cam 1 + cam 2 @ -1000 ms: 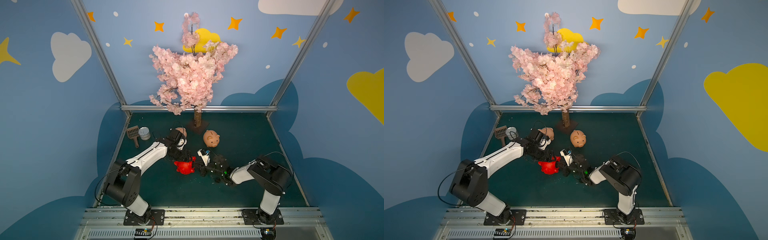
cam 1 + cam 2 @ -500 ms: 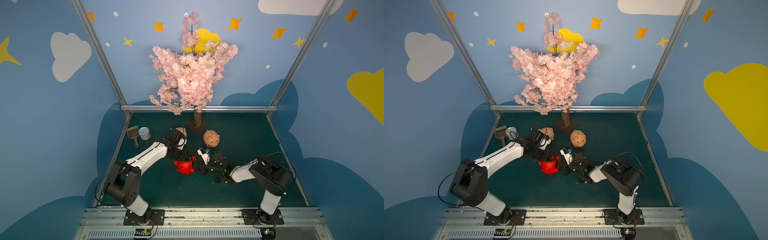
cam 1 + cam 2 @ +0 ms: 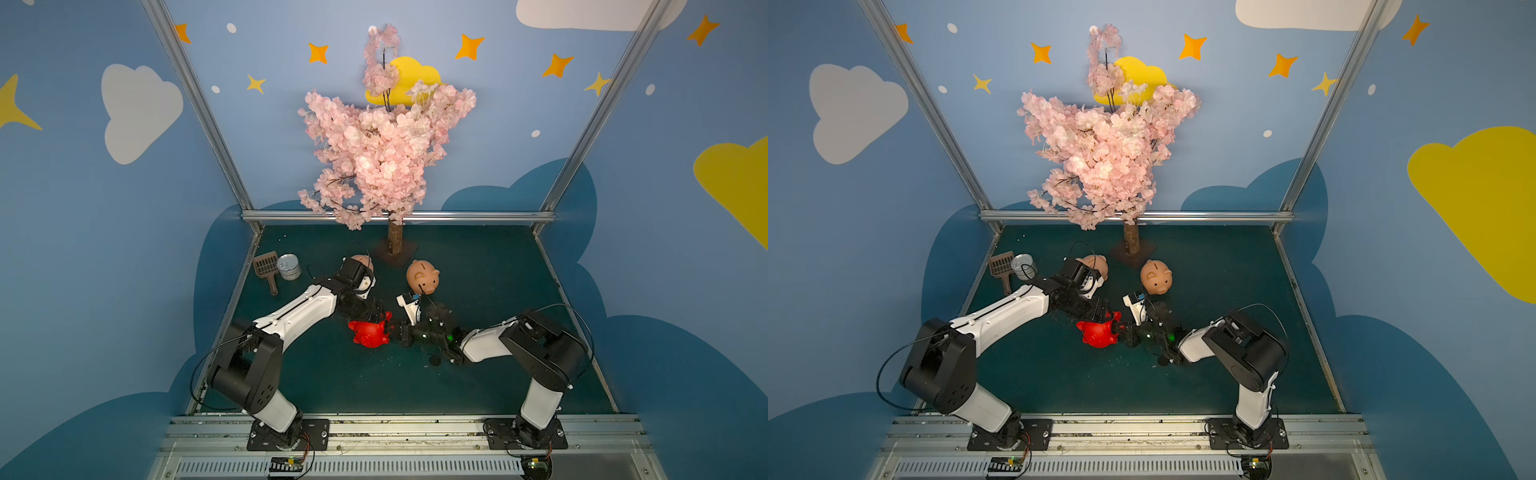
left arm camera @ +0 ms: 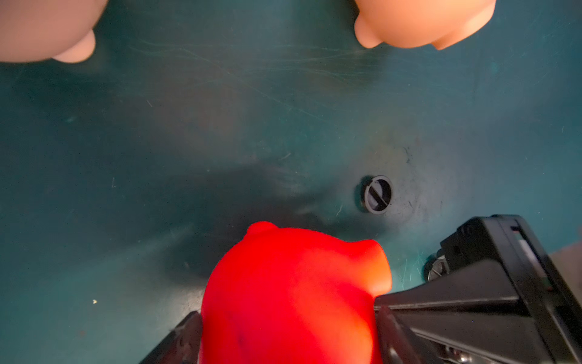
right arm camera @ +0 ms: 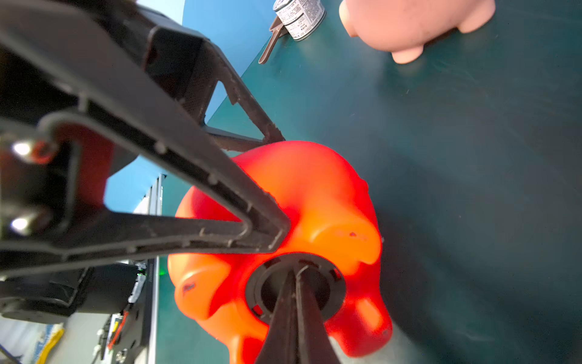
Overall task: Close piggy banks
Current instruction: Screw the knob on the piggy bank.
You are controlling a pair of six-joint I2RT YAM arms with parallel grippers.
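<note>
The red piggy bank (image 3: pixel 368 332) (image 3: pixel 1098 332) lies tipped over mid-table, its belly facing the right arm. My left gripper (image 4: pixel 288 331) is shut on its body, a finger (image 5: pixel 252 217) on each side. My right gripper (image 5: pixel 296 271) (image 3: pixel 395 330) is shut, its tips pressed into the black round plug (image 5: pixel 330 293) in the belly hole. One pink piggy bank (image 3: pixel 422 276) (image 4: pixel 422 22) stands upright behind them. Another pink piggy bank (image 3: pixel 365 261) (image 4: pixel 41 28) is partly hidden by the left wrist. A loose black plug (image 4: pixel 378 193) lies on the mat.
A pink blossom tree (image 3: pixel 390 166) stands on a square base (image 3: pixel 397 253) at the back middle. A silver tin can (image 3: pixel 289 267) and a brown scoop (image 3: pixel 266 268) sit at the back left. Metal frame rails (image 3: pixel 399 216) edge the green mat.
</note>
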